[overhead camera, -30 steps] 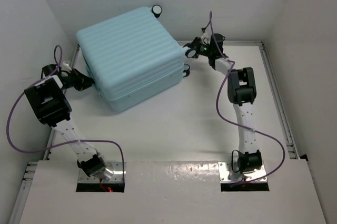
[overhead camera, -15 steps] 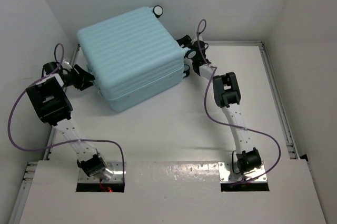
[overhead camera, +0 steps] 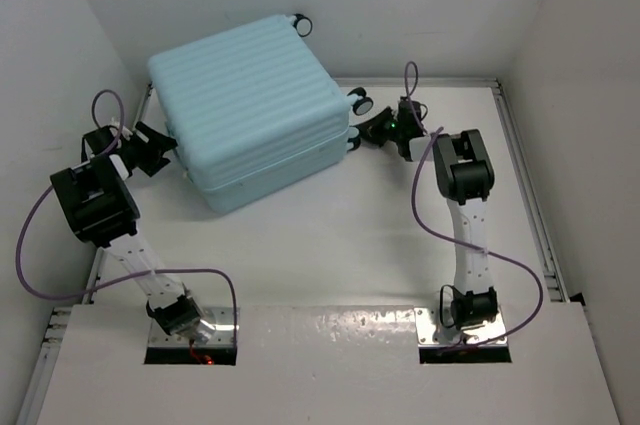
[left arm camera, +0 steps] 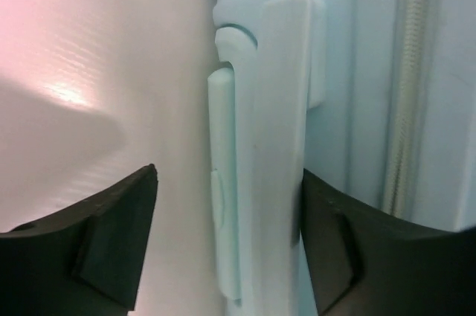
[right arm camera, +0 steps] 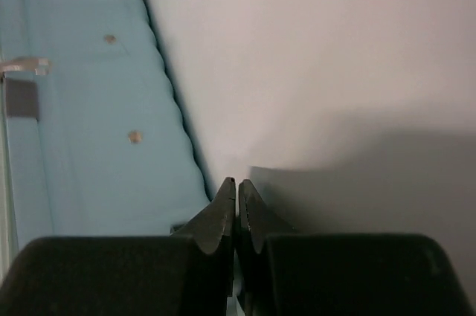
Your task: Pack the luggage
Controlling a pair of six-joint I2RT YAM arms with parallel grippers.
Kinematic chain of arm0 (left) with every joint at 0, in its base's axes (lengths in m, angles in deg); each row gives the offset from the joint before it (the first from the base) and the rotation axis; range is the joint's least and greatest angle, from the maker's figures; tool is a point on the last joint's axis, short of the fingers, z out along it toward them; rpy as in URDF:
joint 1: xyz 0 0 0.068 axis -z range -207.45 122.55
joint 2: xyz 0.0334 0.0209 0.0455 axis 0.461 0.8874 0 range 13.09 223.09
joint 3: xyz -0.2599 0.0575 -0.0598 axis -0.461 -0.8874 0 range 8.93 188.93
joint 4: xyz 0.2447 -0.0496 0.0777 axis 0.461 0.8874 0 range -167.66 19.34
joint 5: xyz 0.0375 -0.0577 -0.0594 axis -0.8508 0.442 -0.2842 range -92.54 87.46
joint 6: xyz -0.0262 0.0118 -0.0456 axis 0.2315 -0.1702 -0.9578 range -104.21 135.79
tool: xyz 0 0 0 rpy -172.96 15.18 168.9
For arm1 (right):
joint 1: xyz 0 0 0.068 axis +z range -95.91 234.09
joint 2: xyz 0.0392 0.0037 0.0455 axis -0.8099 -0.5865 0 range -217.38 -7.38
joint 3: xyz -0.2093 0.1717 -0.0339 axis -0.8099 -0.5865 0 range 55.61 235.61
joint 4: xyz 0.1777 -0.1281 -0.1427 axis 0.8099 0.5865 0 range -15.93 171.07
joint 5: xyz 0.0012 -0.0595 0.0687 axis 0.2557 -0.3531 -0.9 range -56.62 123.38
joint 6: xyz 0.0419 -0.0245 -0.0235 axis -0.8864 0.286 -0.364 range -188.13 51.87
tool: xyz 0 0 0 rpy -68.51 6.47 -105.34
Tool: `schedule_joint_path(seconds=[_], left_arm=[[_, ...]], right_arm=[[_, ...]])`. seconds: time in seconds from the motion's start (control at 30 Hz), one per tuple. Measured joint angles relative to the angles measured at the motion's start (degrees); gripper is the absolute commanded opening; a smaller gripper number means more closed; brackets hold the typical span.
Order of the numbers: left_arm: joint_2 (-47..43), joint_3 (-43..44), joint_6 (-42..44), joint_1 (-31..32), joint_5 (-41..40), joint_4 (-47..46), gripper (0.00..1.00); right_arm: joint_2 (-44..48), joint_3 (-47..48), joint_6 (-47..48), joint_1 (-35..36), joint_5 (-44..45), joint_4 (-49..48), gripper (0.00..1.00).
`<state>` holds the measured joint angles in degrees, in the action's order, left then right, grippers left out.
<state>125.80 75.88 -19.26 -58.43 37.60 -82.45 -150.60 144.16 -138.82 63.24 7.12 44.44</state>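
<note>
**Q:** What stands at the left?

**A:** The left pincer is released. Its two fingers spread either side of the pale side handle of the luggage, with the handle in the gap and no longer gripped. Over the last second this arm barely shifts; it keeps its station at the left flank of the case.

**Q:** And the case itself?

**A:** It lies flat on the far-left part of the bench, lid down and ribbed shell uppermost. Compared with a second ago it sits almost where it was, nudged only slightly.

**Q:** So the change is on the right?

**A:** Yes. A second ago the right arm reaches toward the far-right corner. Half a second ago it is tucked in against the right flank. Now it is drawn back and nearer, with the elbow swung out to the right. Its pincer is by a small black wheel at that flank. The right pincer is clenched on nothing. In the wrist view its tips meet just beside the lower edge of the blue shell, and contact cannot be told.

**Q:** What follows for the task?

**A:** Probably the push on the right flank is over and the case is set for handling. The left pincer is best placed to act, by closing on the handle. Whether the case is packed inside cannot be judged with the lid down.
</note>
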Motion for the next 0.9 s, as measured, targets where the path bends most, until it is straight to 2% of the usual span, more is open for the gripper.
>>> schedule_joint_path(seconds=[0.13, 0.27, 0.4, 0.5, 0.63, 0.77, 0.83, 0.87, 0.9], left_arm=[[-3.4, -4.2, -5.8, -1.3, -0.2, -4.9, 0.77], [-11.2, -7.3, -8.4, -6.0, 3.2, -4.0, 0.77], [-24.4, -10.7, -7.4, -14.1, 4.7, 1.4, 0.74], [-35.1, -13.8, -4.6, -18.7, 3.7, 8.4, 0.70], [-46.5, -17.1, -0.7, -21.3, -2.4, 20.0, 0.60], [-54.7, -19.3, 3.6, -22.4, -8.0, 34.8, 0.51], [-56.0, -20.5, 4.9, -21.8, -8.6, 40.5, 0.49], [-56.2, -21.6, 5.0, -21.6, -8.6, 41.9, 0.44], [-55.9, -23.2, 4.9, -21.6, -8.3, 42.2, 0.43]], right_arm=[[8.4, -15.6, -2.1, -0.7, -1.6, -4.0, 0.00], [14.1, -25.9, -3.6, 0.8, -5.4, -5.5, 0.00], [20.3, -36.0, -4.5, 5.5, -12.2, -6.4, 0.00], [28.4, -42.3, -2.9, 9.7, -19.5, -6.2, 0.00], [44.5, -46.4, 7.8, 14.3, -26.3, 0.4, 0.00], [58.4, -47.8, 20.5, 11.4, -25.7, 9.5, 0.01], [64.0, -48.8, 25.9, 8.3, -24.3, 14.6, 0.06], [66.8, -49.5, 28.4, 6.5, -23.3, 16.9, 0.10], [69.2, -50.1, 30.4, 5.1, -22.6, 18.6, 0.19]])
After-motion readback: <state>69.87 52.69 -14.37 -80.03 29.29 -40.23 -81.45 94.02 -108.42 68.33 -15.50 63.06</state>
